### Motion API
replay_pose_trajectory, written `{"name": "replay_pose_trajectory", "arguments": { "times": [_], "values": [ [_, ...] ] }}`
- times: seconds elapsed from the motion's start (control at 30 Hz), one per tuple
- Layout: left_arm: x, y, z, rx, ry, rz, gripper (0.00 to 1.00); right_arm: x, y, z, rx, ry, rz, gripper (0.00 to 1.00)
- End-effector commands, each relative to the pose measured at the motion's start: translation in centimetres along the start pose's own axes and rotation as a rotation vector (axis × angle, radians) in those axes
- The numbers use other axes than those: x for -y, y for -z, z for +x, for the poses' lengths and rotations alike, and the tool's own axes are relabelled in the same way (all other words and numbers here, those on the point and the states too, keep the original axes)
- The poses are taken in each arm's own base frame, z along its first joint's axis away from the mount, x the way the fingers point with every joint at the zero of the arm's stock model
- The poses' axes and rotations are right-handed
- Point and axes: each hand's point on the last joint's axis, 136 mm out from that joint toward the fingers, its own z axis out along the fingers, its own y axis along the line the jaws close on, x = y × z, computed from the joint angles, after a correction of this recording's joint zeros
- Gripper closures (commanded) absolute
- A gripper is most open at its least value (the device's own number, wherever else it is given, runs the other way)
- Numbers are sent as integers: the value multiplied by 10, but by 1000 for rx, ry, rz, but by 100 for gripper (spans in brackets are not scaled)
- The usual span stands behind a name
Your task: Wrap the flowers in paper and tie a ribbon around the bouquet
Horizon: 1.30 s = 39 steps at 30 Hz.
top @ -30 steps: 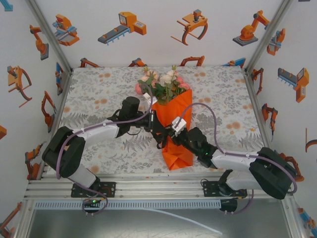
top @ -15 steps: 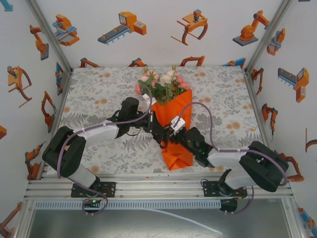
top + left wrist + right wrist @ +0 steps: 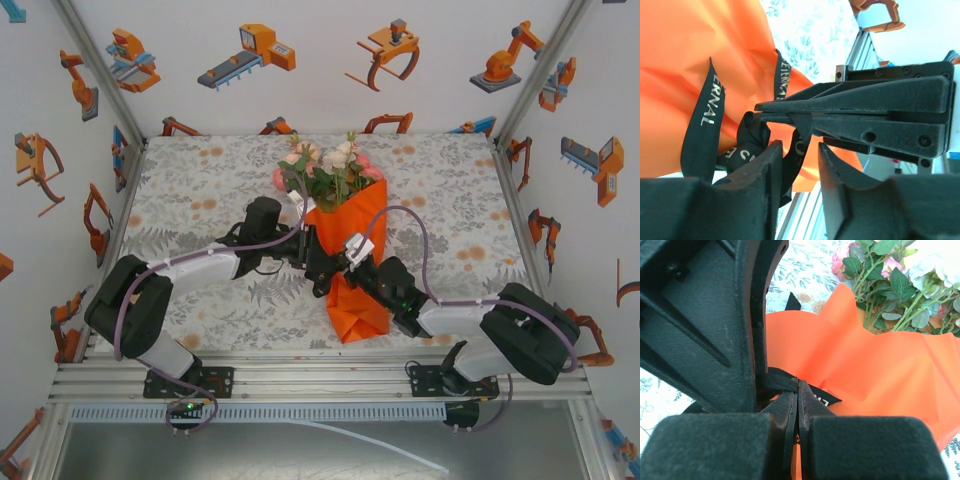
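Observation:
The bouquet lies mid-table, the flowers [image 3: 330, 170] sprouting from the orange paper [image 3: 352, 300] cone. Both grippers meet at the cone's waist, the left gripper [image 3: 318, 262] from the left and the right gripper [image 3: 342, 265] from the right. In the left wrist view my left gripper [image 3: 800, 146] stands open; a strand of the black ribbon [image 3: 702, 125] hangs loosely between its jaws against the paper [image 3: 690, 50]. In the right wrist view my right gripper [image 3: 798, 385] is shut on the ribbon [image 3: 777, 380], beside the paper [image 3: 865, 365] and flowers [image 3: 890, 280].
The table [image 3: 200, 200] carries a grey leaf-print cloth with bare room left and right of the bouquet. An aluminium rail [image 3: 320, 385] runs along the near edge. White walls with orange robot cartoons [image 3: 250, 55] close in three sides.
My right arm has drawn in toward the cone's waist, its elbow swinging left. The left arm and the bouquet stay where they were.

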Motion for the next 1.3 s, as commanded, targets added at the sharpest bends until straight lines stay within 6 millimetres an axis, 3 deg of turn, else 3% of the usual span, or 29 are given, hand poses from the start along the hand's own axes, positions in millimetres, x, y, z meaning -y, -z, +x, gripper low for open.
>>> {"name": "replay_pose_trajectory", "arguments": {
  "times": [0.0, 0.2, 0.33, 0.57, 0.7, 1.27],
  "values": [
    [7, 15, -12, 30, -84, -34, 57, -2, 7, -15, 69, -26, -16, 100],
    [1, 30, -36, 73, -112, -105, 57, -5, 11, -12, 68, -30, -32, 100],
    [-12, 25, -44, 40, -90, -167, 65, -8, 13, -10, 63, -38, -47, 100],
    [-6, -6, -23, -101, -52, -37, 75, -7, 14, -8, 59, -37, -42, 100],
    [-18, -12, -9, -147, -38, -59, 75, -7, 13, -7, 55, -36, -41, 100],
    [-26, -32, 14, -212, -66, -43, 66, -6, 14, -8, 57, -36, -36, 100]
  ]
}}
